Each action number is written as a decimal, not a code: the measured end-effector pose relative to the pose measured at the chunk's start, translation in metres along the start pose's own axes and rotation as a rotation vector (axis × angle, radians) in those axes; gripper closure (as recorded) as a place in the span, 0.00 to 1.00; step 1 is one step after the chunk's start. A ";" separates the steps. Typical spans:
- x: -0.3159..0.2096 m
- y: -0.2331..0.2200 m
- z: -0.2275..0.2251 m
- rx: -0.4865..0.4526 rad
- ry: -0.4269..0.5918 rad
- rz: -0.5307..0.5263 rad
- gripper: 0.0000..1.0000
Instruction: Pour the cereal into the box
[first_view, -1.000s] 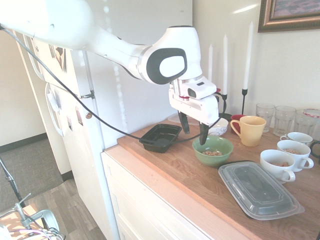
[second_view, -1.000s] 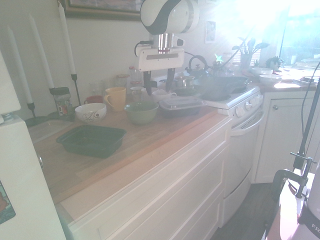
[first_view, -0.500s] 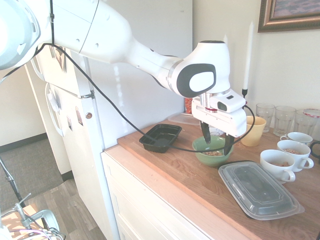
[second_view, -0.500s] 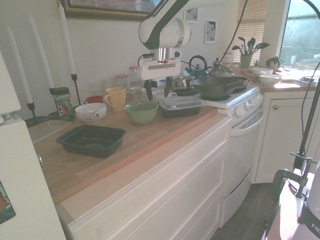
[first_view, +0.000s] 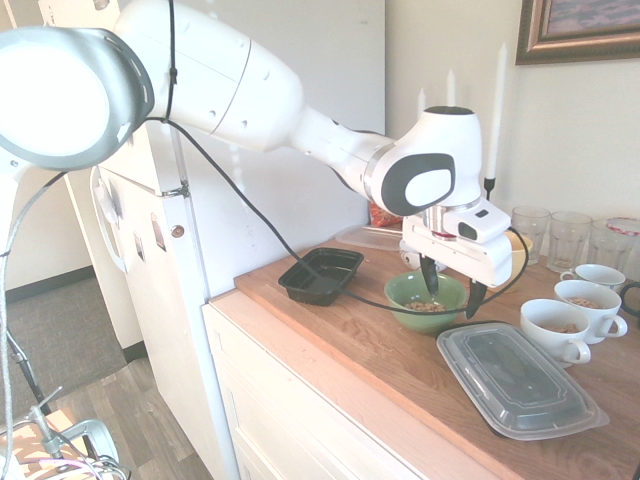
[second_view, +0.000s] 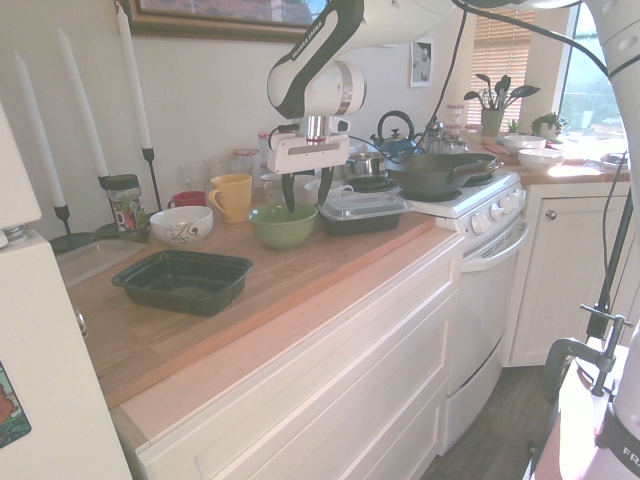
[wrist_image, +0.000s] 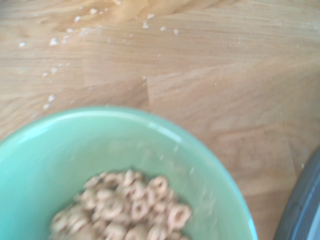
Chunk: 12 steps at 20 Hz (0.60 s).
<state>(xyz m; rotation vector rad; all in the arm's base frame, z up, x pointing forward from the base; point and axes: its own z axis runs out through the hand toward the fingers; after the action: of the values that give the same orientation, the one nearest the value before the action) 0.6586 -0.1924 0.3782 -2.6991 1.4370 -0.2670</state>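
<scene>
The cereal (first_view: 424, 306) is a small heap of tan rings in a green bowl (first_view: 408, 316) on the wooden counter. The wrist view shows the cereal (wrist_image: 131, 209) close up inside the bowl (wrist_image: 75, 150). My gripper (first_view: 450, 290) is open and points down at the bowl's rim on the side away from the box: one finger hangs over the inside, the other just outside. In the second exterior view the gripper (second_view: 305, 192) stands over the bowl (second_view: 282, 226). The box (first_view: 322, 273), a shallow black tray, sits empty near the counter's fridge end, also seen as the box (second_view: 183, 280).
A black container with a clear lid (first_view: 520, 380) lies beside the bowl. White cups (first_view: 555, 328) holding cereal, glasses (first_view: 568, 236), a yellow mug (second_view: 232, 196), a white patterned bowl (second_view: 181, 225) and candles (second_view: 135, 85) stand along the wall. A stove with a wok (second_view: 440, 175) adjoins the counter.
The arm has swung in toward the wall and lowered, bringing the open gripper to the bowl's rim. Bowl, box and cereal have not moved.
</scene>
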 end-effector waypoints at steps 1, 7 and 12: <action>0.003 -0.002 0.006 -0.001 -0.001 -0.002 0.00; 0.004 -0.025 0.013 0.005 0.000 -0.028 0.00; 0.008 -0.038 -0.007 0.023 0.015 -0.038 0.00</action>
<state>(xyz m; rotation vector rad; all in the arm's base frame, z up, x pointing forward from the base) 0.6924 -0.1777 0.3912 -2.7142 1.3782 -0.3044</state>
